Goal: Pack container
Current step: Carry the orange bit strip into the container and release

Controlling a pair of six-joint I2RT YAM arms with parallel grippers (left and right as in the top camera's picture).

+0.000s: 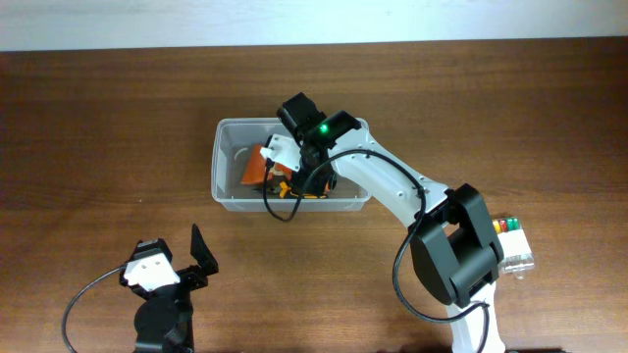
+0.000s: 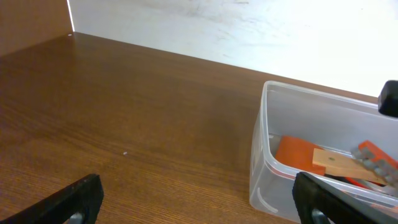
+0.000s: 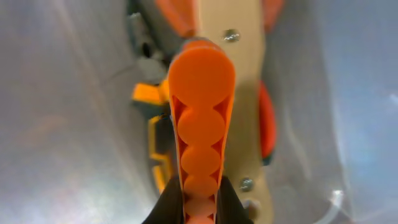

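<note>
The container (image 1: 225, 165), a clear plastic tub, stands at the table's middle back and holds orange, wooden and yellow hand tools. It also shows at the right of the left wrist view (image 2: 261, 155). My right gripper (image 1: 299, 167) reaches down into it and is shut on an orange tool handle (image 3: 200, 137) with round recesses, held above a wooden-handled tool (image 3: 245, 93) and a yellow-and-black tool (image 3: 155, 130). My left gripper (image 1: 182, 260) is open and empty, well above the table at the front left, well short of the container.
A small clear box of coloured markers (image 1: 511, 245) lies at the right behind the right arm's base. A black cable loops from the right arm over the container's front rim (image 1: 280, 211). Bare wooden table (image 2: 137, 124) stretches left of the container.
</note>
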